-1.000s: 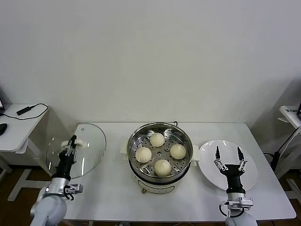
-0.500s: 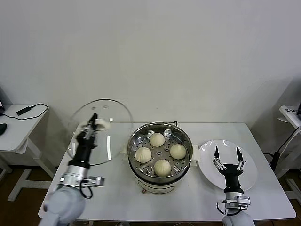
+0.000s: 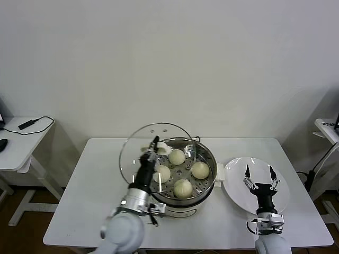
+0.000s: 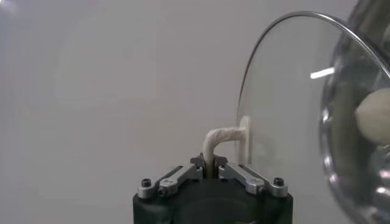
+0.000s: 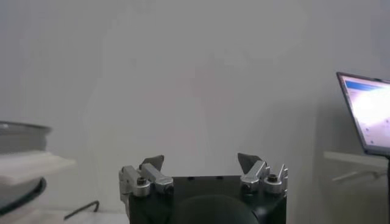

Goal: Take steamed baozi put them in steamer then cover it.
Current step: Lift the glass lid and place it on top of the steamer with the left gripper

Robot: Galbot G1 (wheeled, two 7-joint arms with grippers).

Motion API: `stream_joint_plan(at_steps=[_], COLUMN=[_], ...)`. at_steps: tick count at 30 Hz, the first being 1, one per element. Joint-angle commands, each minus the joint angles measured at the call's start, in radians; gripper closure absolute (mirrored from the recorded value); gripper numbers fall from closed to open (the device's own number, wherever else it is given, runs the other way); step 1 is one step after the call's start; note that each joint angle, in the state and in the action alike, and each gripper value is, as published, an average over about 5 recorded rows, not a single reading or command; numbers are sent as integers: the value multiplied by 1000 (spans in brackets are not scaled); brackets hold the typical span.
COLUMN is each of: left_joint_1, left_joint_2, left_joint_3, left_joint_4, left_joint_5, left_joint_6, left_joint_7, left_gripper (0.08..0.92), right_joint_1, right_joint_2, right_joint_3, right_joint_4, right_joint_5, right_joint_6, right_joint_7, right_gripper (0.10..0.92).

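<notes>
Over steamer (image 3: 204, 151): L gripper (image 3: 154, 145) clamps cover (image 3: 139, 145) handle.

white surface (image 3: 95, 201) in front of plain white wall (image 3: 169, 63) | white plate (image 3: 235, 196) at its right end | side desk (image 3: 21, 140) far left, black cable (image 3: 34, 123) on it

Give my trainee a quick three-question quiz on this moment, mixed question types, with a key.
1. How many steamed baozi lie in the steamer?
2. True or false: the cover is seated flat on the steamer.
3. Which gripper is open: A left gripper, B right gripper?

Key: 1. Four. 2. False: the left gripper holds it tilted by its handle, over the steamer's left side. 3. B, over the white plate.
</notes>
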State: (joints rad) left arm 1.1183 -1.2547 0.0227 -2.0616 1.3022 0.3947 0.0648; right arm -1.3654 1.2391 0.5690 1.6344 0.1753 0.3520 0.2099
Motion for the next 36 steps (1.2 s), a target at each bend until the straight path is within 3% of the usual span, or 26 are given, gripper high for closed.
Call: stream_joint_plan(at_steps=[1,16,36], left_joint_1=[-79,-114,-104], left_joint_2=[-122,-214,-211], left_joint_3=[175,174,150], left_joint_4=[126,221,242], left_joint_5=[154,190,253], left_joint_6=[68,109,93], left_joint_7=[115,137,168], left_gripper=[812,812,812], right_joint_1=[6,19,23], right_joint_2=[10,26,25], right_joint_3=[12,23,31], right_joint_4=[-19,-36,-38], right_joint_5=[-10,-12,-14], right_joint_6=[-64,-73,-71], right_joint_7=[4,14,15], right_gripper=[203,203,203])
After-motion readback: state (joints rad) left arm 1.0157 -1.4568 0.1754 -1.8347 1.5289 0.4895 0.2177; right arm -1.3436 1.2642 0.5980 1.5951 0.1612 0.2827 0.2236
